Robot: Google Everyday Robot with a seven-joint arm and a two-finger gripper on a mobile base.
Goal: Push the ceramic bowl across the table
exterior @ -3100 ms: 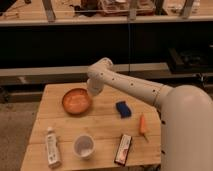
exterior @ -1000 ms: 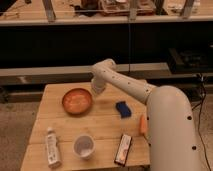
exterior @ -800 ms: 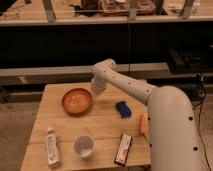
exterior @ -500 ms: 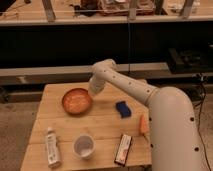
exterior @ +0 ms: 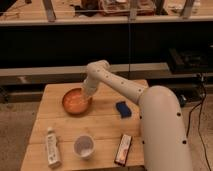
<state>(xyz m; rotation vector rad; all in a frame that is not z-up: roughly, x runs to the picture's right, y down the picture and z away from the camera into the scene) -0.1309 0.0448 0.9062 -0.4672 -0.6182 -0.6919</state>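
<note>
The ceramic bowl [exterior: 76, 102], wide, shallow and orange-brown with a darker rim, sits on the left back part of the light wooden plank table [exterior: 102, 127]. My gripper [exterior: 88, 93] hangs from the white arm that reaches in from the right. It is low at the bowl's right rim, touching or almost touching it. The arm's wrist hides part of the rim there.
A small white cup [exterior: 84, 146] stands near the front edge. A white bottle [exterior: 51, 148] lies at the front left. A blue sponge [exterior: 122, 108] lies right of the bowl. A dark flat packet [exterior: 123, 149] lies at the front right. A dark shelf stands behind the table.
The gripper has moved a little left and down, reaching the bowl's right rim. The bowl has not visibly shifted.
</note>
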